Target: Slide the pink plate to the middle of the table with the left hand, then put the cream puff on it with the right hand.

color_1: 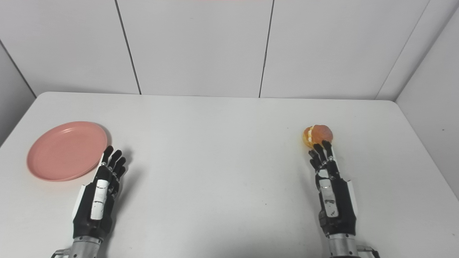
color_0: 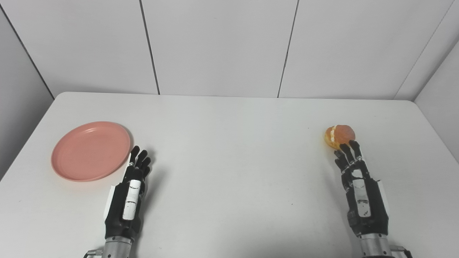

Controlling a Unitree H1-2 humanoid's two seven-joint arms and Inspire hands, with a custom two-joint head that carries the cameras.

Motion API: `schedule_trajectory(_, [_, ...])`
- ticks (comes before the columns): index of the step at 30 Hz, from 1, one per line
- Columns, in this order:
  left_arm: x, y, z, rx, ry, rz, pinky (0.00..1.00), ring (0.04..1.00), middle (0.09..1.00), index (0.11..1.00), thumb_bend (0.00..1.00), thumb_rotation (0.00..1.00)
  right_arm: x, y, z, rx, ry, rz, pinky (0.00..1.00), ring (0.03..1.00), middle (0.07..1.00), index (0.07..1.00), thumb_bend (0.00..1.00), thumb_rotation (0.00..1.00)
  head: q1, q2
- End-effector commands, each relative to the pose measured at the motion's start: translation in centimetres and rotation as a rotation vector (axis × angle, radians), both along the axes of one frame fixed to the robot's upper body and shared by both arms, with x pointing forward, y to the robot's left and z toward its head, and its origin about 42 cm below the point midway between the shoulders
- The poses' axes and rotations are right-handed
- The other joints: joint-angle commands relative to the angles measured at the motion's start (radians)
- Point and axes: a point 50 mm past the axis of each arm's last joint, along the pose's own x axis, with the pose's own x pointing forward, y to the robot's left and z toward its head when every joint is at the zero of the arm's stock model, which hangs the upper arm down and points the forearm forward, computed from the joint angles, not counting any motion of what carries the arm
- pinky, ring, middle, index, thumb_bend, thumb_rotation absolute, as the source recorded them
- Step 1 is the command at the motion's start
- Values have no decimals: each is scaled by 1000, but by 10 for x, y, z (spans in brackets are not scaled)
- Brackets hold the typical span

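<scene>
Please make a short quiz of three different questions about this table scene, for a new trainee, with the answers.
1. True or false: the cream puff already lies on the pink plate.
2. Which hand is beside the plate? A) left hand B) right hand
3. Fill in: the right hand's fingers reach toward the ____.

Key: 1 false; 2 A; 3 cream puff.

Near edge of the cream puff (color_0: 339, 135) behind the right hand (color_0: 360, 186) fingertips; both forearms cut off below.
</scene>
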Motion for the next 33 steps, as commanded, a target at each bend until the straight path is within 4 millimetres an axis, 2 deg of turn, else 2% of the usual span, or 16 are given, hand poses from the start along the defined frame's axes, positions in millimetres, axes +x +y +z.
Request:
schedule_trajectory(1, [1, 0, -2, -2, -20, -8, 1000, 978, 982, 1000, 794, 872, 2, 1, 3, 17, 23, 23, 995, 955, 957, 932, 861, 855, 1, 0])
schedule_trajectory(7, [-1, 2, 2, 4, -27, -2, 1000, 972, 976, 997, 794, 870, 1, 2, 8, 29, 49, 36, 1000, 967, 966, 937, 842, 864, -11, 16])
schedule_trajectory(11, [1, 3, 1, -6, -20, -12, 1000, 976, 982, 1000, 810, 864, 1, 4, 9, 28, 56, 37, 995, 968, 965, 937, 858, 840, -17, 13])
schedule_trajectory(18, [3, 4, 1, -11, -17, -21, 1000, 990, 998, 1000, 766, 882, 1, 7, 10, 18, 60, 36, 996, 978, 964, 943, 886, 836, -26, 15])
schedule_trajectory(33, [4, 4, 2, -27, -13, -22, 1000, 992, 997, 1000, 771, 885, 1, 9, 12, 15, 64, 30, 987, 972, 960, 939, 891, 829, -26, 29])
